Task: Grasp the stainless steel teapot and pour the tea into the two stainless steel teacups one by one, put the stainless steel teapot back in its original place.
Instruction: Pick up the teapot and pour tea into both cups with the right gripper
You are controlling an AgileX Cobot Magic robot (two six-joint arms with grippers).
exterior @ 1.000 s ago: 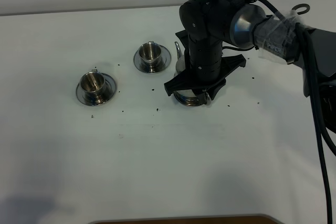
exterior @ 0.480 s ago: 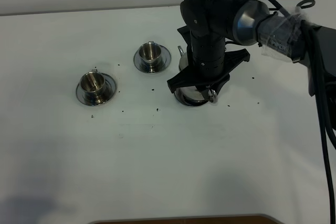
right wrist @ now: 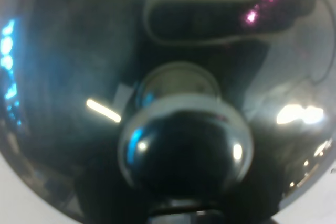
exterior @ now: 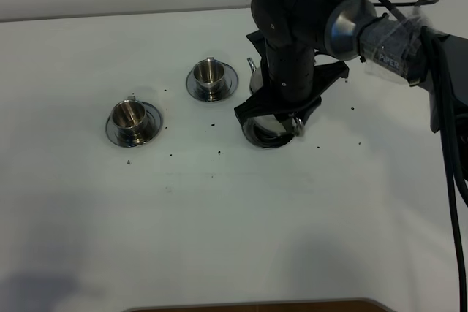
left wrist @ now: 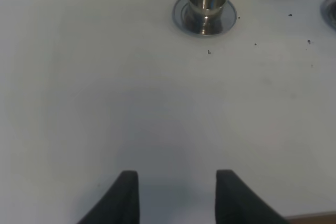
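Observation:
The stainless steel teapot [exterior: 251, 65] is mostly hidden under my right gripper [exterior: 278, 116], with only its thin spout and a bit of its body showing. Its domed lid and knob [right wrist: 184, 148] fill the right wrist view, so that gripper's fingers are hidden; it is shut on the teapot from above. Just below lies the rim of the round steel saucer [exterior: 265, 139], the original place. One teacup [exterior: 208, 74] stands on its saucer left of the teapot. The other teacup [exterior: 131, 118] is farther left and nearer. My left gripper [left wrist: 177, 198] hangs open over bare table.
Small dark tea specks [exterior: 219, 153] are scattered on the white table [exterior: 219, 217] around the cups and saucer. The right arm's cables [exterior: 446, 144] run down the right side. The left wrist view shows the nearer cup [left wrist: 206, 1] ahead.
The right gripper has turned a little and drawn slightly toward the back with the teapot, so more of the saucer's rim shows. Both cups stay put.

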